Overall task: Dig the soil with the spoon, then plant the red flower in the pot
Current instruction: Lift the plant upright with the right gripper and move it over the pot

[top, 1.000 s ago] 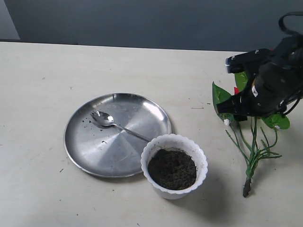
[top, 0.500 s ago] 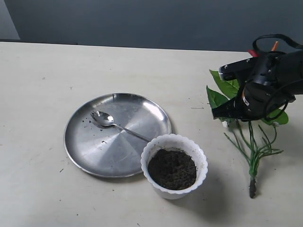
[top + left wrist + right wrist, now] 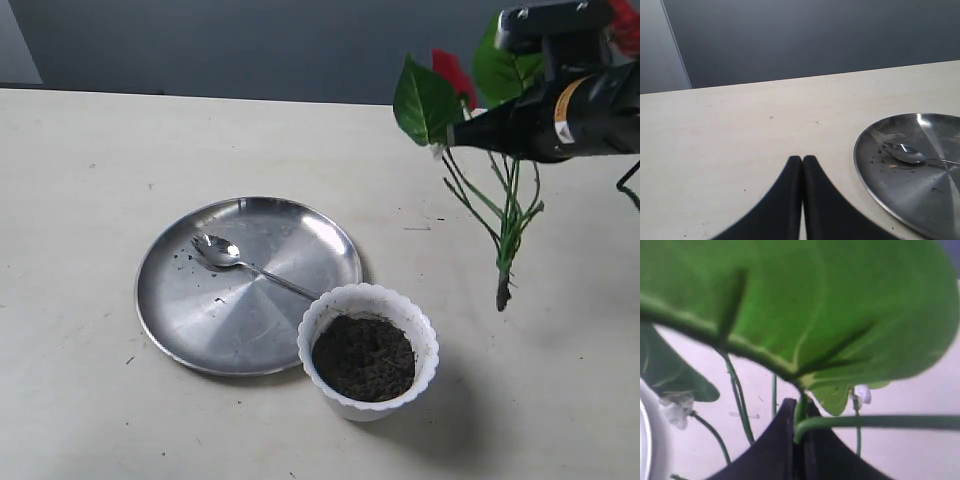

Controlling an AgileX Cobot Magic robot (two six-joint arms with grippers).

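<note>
My right gripper (image 3: pixel 462 135) is shut on the red flower (image 3: pixel 505 215), pinching a green stem (image 3: pixel 801 415) and holding the plant in the air at the right, stems hanging down, root end above the table right of the pot. A red bloom (image 3: pixel 453 72) and green leaves (image 3: pixel 425 100) show beside the arm. The white scalloped pot (image 3: pixel 368 350) holds dark soil (image 3: pixel 363 357). The small silver spoon (image 3: pixel 243 262) lies on the round steel plate (image 3: pixel 200 320), with the spoon (image 3: pixel 912 155) also in the left wrist view. My left gripper (image 3: pixel 802 161) is shut and empty over the table left of the plate.
The steel plate (image 3: pixel 890 187) touches the pot's left side and carries a few soil crumbs. The pale table (image 3: pixel 90 180) runs back to a dark wall. A big leaf (image 3: pixel 805 305) fills most of the right wrist view.
The right gripper has lifted the flower off the table and carried it up and to the left, stems now hanging free. Pot, plate and spoon have not moved.
</note>
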